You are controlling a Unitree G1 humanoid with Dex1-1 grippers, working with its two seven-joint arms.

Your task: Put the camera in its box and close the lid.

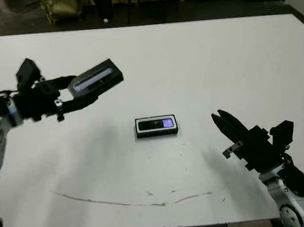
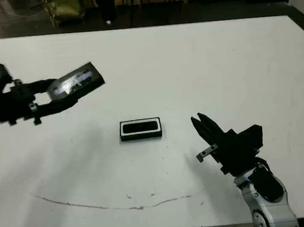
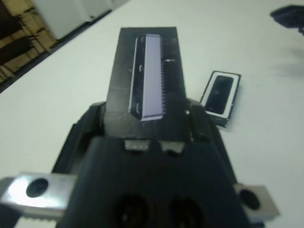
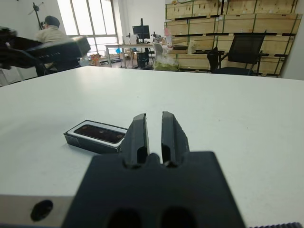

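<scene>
The white-lined box sits at the middle of the table, and the camera lies flat inside it with a bluish-purple reflection on its dark glass front. Up in the air to the left, the black lid with its glossy strip is tilted, and my left gripper is shut on its near end. The left wrist view shows the lid held between the fingers, with the box below and beyond it. My right gripper rests low to the right of the box, shut and holding nothing, a short way apart from it.
A thin brown scuff line runs across the table near its front edge. Dark chairs and a bag stand on the floor beyond the far edge. A person sits far off beyond the table in the right wrist view.
</scene>
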